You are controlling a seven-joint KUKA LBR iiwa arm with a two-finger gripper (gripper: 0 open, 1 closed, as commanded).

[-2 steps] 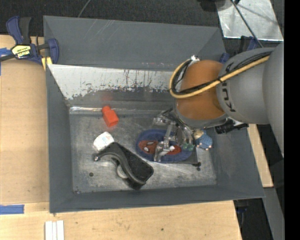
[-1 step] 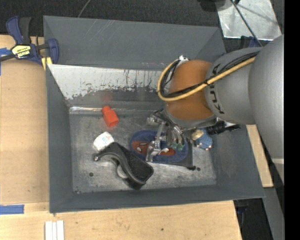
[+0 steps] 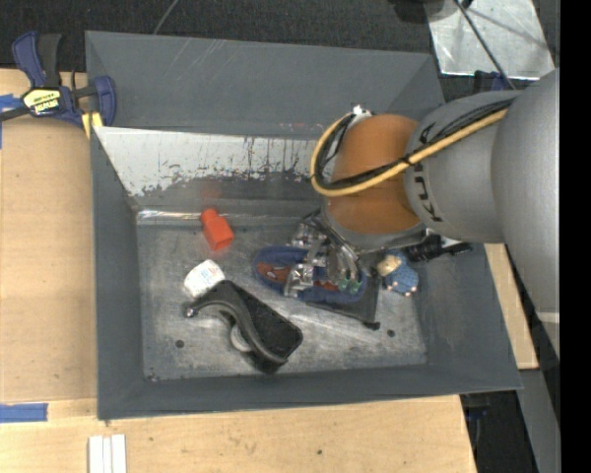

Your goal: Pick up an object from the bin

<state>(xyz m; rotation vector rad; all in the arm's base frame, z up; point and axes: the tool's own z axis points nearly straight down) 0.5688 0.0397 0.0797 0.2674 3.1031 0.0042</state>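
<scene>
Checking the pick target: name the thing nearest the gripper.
The long blue thing directly beneath the gripper; the orange block, white piece and black handle lie apart, leftward.

Left of centre, an orange-red block (image 3: pixel 217 228), a white piece (image 3: pixel 203 278) and a black curved handle (image 3: pixel 259 331) lie in the grey bin (image 3: pixel 118 294), scuffed and dark-streaked; a blue thing (image 3: pixel 274 262) sits mid-frame.

Orange block (image 3: pixel 216 229), black handle (image 3: pixel 258 329), perhaps cap (image 3: pixel 203 278)
</scene>
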